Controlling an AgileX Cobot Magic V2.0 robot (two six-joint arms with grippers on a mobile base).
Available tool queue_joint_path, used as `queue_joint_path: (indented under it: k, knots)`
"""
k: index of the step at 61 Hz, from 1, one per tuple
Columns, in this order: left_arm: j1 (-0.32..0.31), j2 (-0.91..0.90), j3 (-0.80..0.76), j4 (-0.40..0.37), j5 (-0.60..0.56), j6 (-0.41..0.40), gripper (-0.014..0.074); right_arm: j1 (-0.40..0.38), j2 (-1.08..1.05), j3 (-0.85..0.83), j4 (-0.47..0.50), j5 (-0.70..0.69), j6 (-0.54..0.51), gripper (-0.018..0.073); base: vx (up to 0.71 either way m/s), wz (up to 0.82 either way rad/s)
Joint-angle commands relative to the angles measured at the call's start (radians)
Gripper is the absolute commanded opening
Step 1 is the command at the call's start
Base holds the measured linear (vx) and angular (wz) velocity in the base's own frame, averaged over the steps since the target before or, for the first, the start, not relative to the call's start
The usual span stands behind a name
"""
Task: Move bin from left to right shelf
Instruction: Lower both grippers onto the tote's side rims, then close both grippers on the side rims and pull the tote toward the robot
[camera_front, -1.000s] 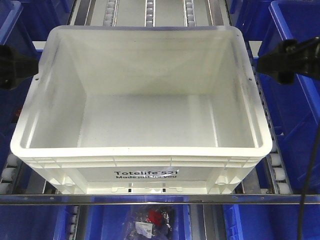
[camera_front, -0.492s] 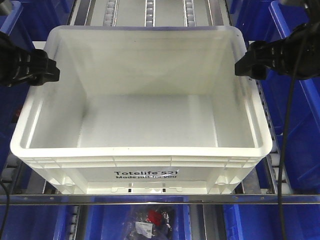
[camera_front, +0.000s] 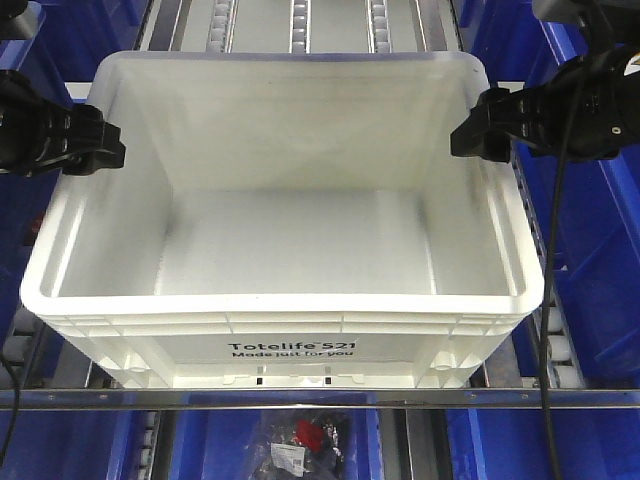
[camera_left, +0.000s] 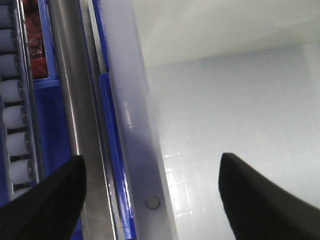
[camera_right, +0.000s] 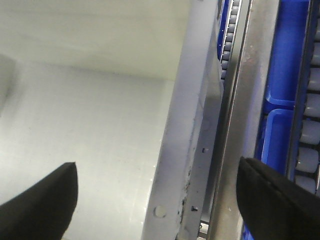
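Setting up the grasp is our step, we judge. The bin (camera_front: 280, 300) sits on roller rails (camera_front: 298, 20), flanked by blue bins (camera_front: 590, 250). Our left gripper (camera_left: 150, 159) and right gripper (camera_right: 157, 162) are level and spread, each straddling a side rim. Next we should pinch both rims evenly, then lift together.

- The white bin (camera_right: 95, 120) shows its bare inside and its rim.
- The right pincer (camera_right: 157, 200) gapes astride that rim, one black finger (camera_right: 40, 205) inside it, one outside.
- Outside the rim lie a steel rail (camera_right: 242, 100), grey rollers (camera_right: 309, 132) and blue plastic (camera_right: 285, 55).
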Motion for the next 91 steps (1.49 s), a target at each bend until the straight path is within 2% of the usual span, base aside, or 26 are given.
queue_joint_path:
  k: [1, 16, 32, 48, 91]
  knots:
    - [-0.005, -0.023, -0.034, -0.012, -0.050, -0.027, 0.0529, -0.004, -0.021, -0.044, 0.019, -0.049, -0.011, 0.0610, 0.00, 0.00]
    - [-0.005, -0.023, -0.034, 0.006, -0.074, -0.032, 0.0529, -0.004, 0.026, -0.125, 0.019, 0.007, -0.011, 0.0603, 0.00, 0.00]
    - [-0.005, -0.020, -0.038, 0.011, -0.079, -0.040, 0.0529, -0.004, 0.076, -0.132, 0.018, 0.041, -0.011, 0.0596, 0.00, 0.00]
    - [-0.005, 0.073, -0.150, 0.011, 0.045, -0.040, 0.0529, -0.004, 0.088, -0.132, 0.018, 0.042, -0.011, 0.0594, 0.00, 0.00]
    - [-0.005, 0.159, -0.148, 0.011, 0.055, -0.040, 0.0529, -0.004, 0.176, -0.132, 0.011, 0.064, -0.011, 0.0594, 0.00, 0.00]
